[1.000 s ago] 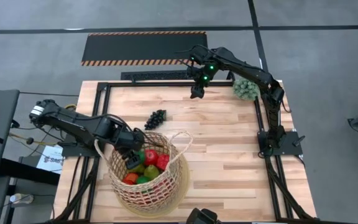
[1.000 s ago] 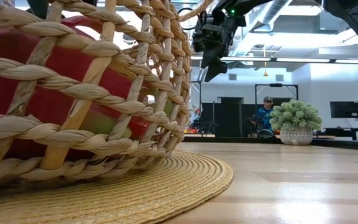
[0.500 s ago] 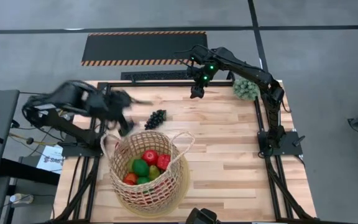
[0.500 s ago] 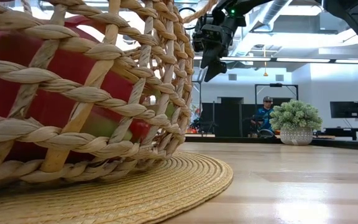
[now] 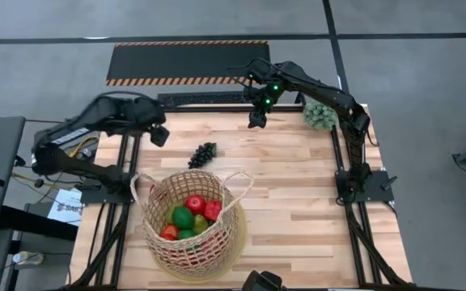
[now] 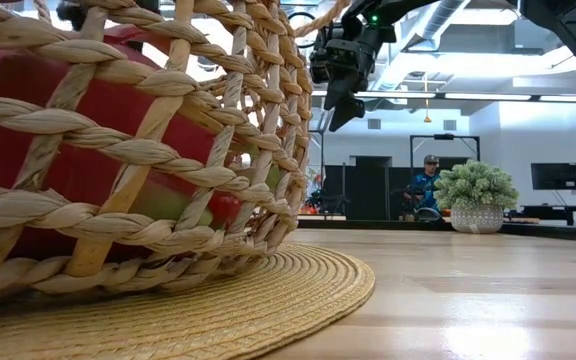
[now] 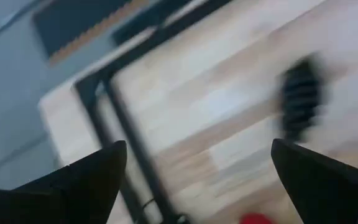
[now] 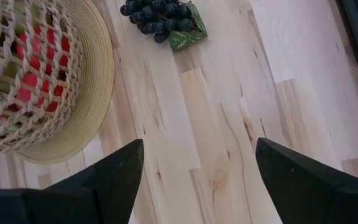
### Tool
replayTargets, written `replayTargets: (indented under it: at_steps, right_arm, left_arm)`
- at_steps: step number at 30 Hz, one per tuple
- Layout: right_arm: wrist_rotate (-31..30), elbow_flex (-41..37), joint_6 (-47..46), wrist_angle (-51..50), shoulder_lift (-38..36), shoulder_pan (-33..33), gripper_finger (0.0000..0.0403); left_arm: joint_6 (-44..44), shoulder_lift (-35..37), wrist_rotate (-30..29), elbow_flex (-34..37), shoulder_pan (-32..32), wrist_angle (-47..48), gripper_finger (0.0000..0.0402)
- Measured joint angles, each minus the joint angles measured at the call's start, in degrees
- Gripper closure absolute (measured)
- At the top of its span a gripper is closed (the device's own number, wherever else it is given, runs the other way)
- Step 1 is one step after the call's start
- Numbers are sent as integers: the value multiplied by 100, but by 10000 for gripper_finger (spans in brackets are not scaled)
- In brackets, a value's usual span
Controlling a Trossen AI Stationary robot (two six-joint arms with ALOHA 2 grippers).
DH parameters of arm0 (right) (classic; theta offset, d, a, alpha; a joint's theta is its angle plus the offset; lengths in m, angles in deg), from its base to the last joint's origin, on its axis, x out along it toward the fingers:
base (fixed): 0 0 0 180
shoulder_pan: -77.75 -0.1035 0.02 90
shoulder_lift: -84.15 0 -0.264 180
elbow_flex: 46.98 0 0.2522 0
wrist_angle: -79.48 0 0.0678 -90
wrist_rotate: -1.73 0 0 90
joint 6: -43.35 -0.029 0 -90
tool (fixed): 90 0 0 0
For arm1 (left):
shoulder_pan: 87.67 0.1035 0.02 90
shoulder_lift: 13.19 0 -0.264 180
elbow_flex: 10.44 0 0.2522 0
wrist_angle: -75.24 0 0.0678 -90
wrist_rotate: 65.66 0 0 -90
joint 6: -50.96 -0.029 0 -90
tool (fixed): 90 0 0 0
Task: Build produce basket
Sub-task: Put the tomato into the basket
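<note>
The tan wicker basket (image 5: pixel 191 225) stands on its flat base near the table's near-left part, with red, green and orange fruits (image 5: pixel 191 213) inside. It fills the left of the low view (image 6: pixel 118 150) and shows in the right wrist view (image 8: pixel 36 81). The dark grape bunch (image 5: pixel 203 154) lies on the wood just beyond the basket, and appears in both wrist views (image 8: pixel 160 15) (image 7: pixel 300 102). My left gripper (image 5: pixel 158 135) (image 7: pixel 197 186) hangs open and empty above the far-left table, left of the grapes. My right gripper (image 5: pixel 257 120) (image 8: pixel 197 180) (image 6: pixel 340 80) waits open, high over the far edge.
A pale green spiky plant in a whitish pot sits at the far-right corner. Black frame rails (image 5: pixel 136 121) border the table. Bare wood (image 5: pixel 298 202) stretches right of the basket. A person (image 6: pixel 428 180) stands far off in the room.
My left gripper has risen out of the basket and swung toward the table's far-left corner, ending left of the grape bunch. The fruits stay in the basket. My right arm has kept still.
</note>
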Motion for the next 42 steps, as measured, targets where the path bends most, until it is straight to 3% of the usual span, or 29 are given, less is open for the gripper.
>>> replayTargets:
  at_steps: [2, 8, 11, 17, 23, 28, 36, 42]
  right_arm:
    - [0, 0, 4, 1, 0, -2, 76]
    - [0, 0, 154, -11, 0, -1, 76]
    - [0, 0, 168, -12, 0, 0, 76]
    - [0, 0, 172, -29, 0, 0, 76]
    - [0, 0, 171, -36, 0, -1, 76]
    - [0, 0, 170, -36, 0, 0, 76]
    - [2, 0, 168, -50, 0, 0, 76]
    - [1, 0, 168, -84, 0, 0, 76]
  left_arm:
    - [144, -7, 64, 554, 160, -54, 17]
    - [322, -11, 1182, 2020, 165, -38, 17]
    - [335, -8, 1784, 2533, -153, -230, 17]
    - [608, 217, 2331, 2911, -1069, -856, 17]
    - [1164, 333, 2204, 2924, -2006, -1007, 17]
    - [1611, 331, 2191, 3369, -2399, -1217, 17]
    - [1744, 326, 2121, 3888, -2503, -1556, 17]
    - [1417, 326, 2508, 4032, -2503, -2163, 17]
